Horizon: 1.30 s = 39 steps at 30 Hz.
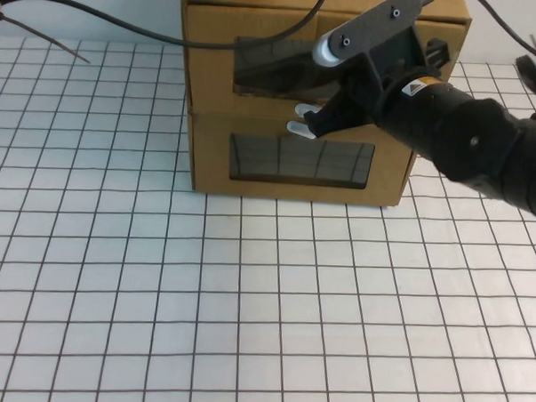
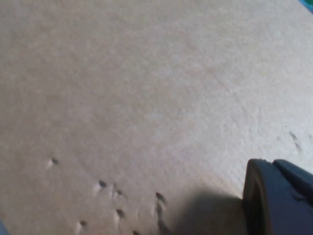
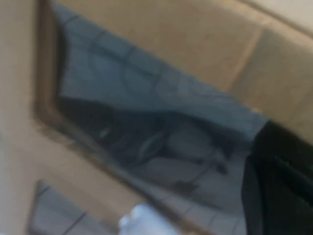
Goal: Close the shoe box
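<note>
Two brown cardboard boxes stand stacked at the back of the table. The upper one is the shoe box, with a dark window and a white pull tab at its front's bottom edge. My right gripper is at the shoe box's front, right beside that tab and just below the window. The right wrist view shows the window very close. My left gripper is out of the high view. Its wrist view shows it close against a plain cardboard surface.
The lower box has its own window and a white tab at its front's top edge. Black cables run across the back left. The gridded white table stretches in front of the boxes.
</note>
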Each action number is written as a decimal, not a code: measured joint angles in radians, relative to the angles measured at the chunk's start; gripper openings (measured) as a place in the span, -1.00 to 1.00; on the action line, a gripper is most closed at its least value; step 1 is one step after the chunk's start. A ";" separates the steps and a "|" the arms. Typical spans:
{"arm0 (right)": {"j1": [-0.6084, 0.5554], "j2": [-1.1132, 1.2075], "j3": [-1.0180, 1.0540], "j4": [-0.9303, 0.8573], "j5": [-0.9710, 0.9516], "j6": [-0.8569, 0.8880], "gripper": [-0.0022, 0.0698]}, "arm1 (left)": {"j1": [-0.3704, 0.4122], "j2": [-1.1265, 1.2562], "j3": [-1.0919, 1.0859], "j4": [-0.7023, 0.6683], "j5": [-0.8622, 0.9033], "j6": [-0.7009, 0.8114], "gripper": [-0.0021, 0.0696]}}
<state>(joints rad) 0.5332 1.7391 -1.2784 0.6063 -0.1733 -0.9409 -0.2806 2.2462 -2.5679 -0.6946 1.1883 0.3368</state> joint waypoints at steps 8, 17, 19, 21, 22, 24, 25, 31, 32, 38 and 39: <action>0.000 -0.154 0.000 -0.004 0.361 0.000 -0.98 | 0.013 -0.057 0.004 0.061 0.041 0.003 -0.96; -0.011 -0.455 -0.002 0.010 0.576 0.000 -0.98 | 0.023 -0.295 0.004 0.174 0.076 -0.022 -0.96; -0.024 -0.507 -0.004 0.012 0.628 0.018 -0.98 | 0.023 -0.362 0.013 0.174 0.078 -0.026 -0.96; -0.050 -0.551 -0.004 0.012 0.679 0.047 -0.98 | 0.020 -0.436 0.044 0.174 0.078 -0.030 -0.96; -0.068 -0.574 -0.004 0.012 0.703 0.069 -0.98 | 0.017 -0.467 0.061 0.174 0.080 -0.032 -0.96; -0.108 -0.624 0.009 0.012 0.722 0.107 -0.98 | 0.017 -0.542 0.116 0.173 0.081 -0.034 -0.96; -0.128 -0.654 0.025 0.012 0.722 0.122 -0.98 | 0.017 -0.587 0.151 0.173 0.082 -0.034 -0.96; -0.197 -0.855 0.200 0.057 0.626 0.159 -0.98 | 0.017 -0.880 0.465 0.173 0.082 -0.005 -0.96; -0.199 -0.891 0.237 0.070 0.617 0.159 -0.98 | 0.017 -0.935 0.544 0.173 0.075 0.001 -0.96; -0.202 -1.093 0.447 0.127 0.602 0.179 -0.98 | 0.017 -1.300 1.062 0.175 -0.104 0.009 -0.96; -0.202 -1.122 0.472 0.127 0.592 0.193 -0.98 | 0.017 -1.355 1.133 0.175 -0.134 0.009 -0.96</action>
<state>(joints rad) 0.3315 0.6168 -0.8063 0.7332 0.4183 -0.7483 -0.2633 0.8908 -1.4353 -0.5198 1.0538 0.3460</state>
